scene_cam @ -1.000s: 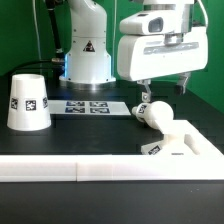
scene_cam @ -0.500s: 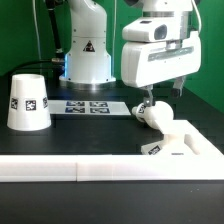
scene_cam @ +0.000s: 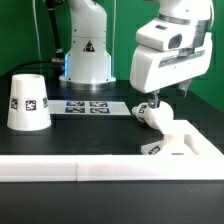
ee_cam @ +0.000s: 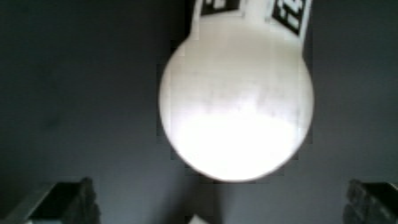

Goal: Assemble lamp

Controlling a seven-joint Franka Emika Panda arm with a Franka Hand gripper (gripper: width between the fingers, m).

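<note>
Hovering gripper [ee_cam: 217, 203] (jaws spread) | bulb [scene_cam: 151, 114] just clear of base [scene_cam: 190, 141] | shade [scene_cam: 28, 102] well apart

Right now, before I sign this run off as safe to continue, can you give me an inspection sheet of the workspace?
Surface: black table, matte.
Job's things: shade standing wide end down at the exterior view's left; bulb lying on its side beside the base; they don't touch.
Clutter: marker board lying flat; white border bar along the near edge.
Grippers: gripper open, above the bulb, holding nothing.
Cables: what looks like a dark cable beside the arm's pedestal.
Surroundings: green backdrop.
</note>
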